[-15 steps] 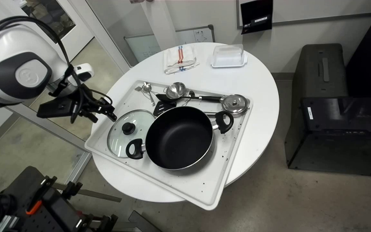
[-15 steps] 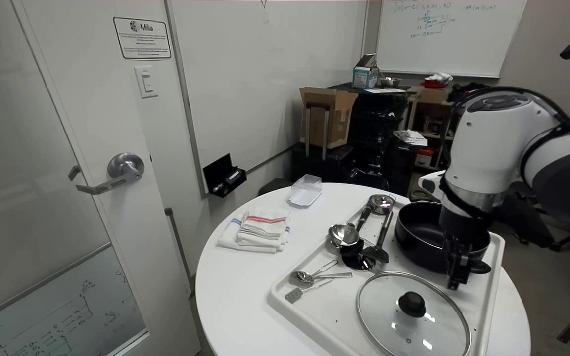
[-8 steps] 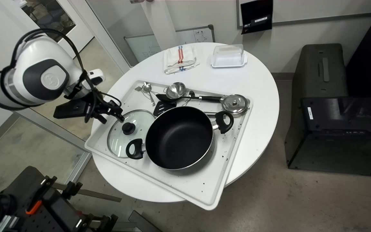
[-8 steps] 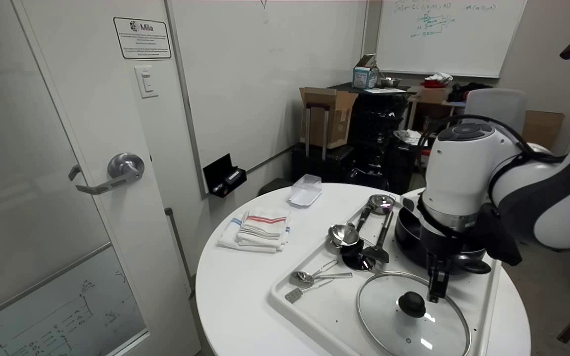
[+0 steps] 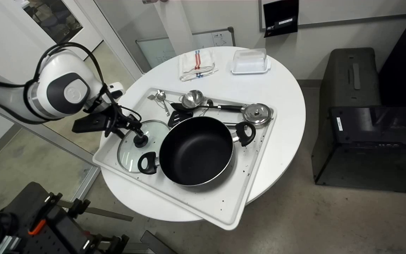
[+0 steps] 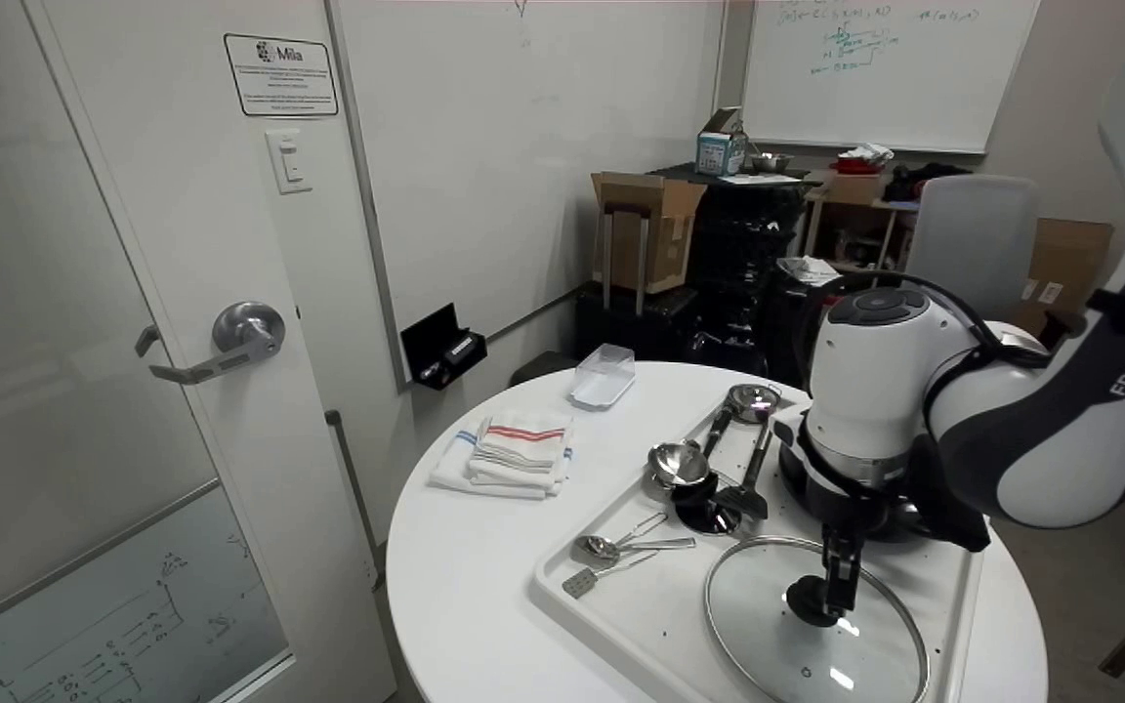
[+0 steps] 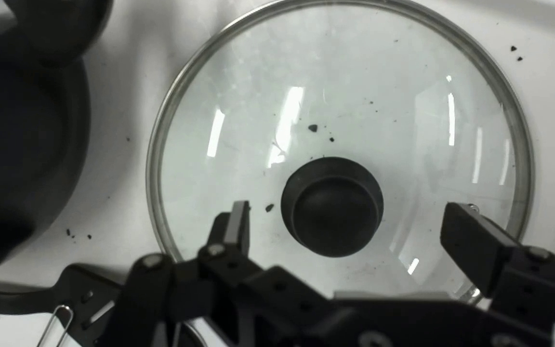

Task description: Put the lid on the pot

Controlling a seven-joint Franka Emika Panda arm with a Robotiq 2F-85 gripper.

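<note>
The glass lid [image 5: 128, 155] lies flat on the white tray, with its black knob [image 5: 140, 141] upward. The black pot [image 5: 196, 151] stands open on the tray beside the lid, one handle [image 5: 148, 164] reaching over the lid's edge. In an exterior view the pot [image 6: 793, 478] is mostly hidden behind the arm. My gripper [image 7: 345, 209] is open, with the lid's knob [image 7: 333, 212] between its spread fingers in the wrist view, touching neither. In an exterior view the gripper [image 6: 838, 600] is low over the lid [image 6: 768, 654], close to the knob.
The tray [image 5: 220, 211] sits on a round white table [image 5: 280, 95]. Ladles, a black spatula [image 6: 744, 500] and a small silver lidded pan [image 5: 257, 114] lie along the pot's side. Small metal utensils [image 6: 611, 549] lie near the lid. Folded towels [image 5: 197, 65] and a clear-covered dish [image 5: 250, 61] stand farther off.
The arm has moved steadily down and over the lid, from beside it to around the knob. The gripper stays open. Lid and pot have not moved.
</note>
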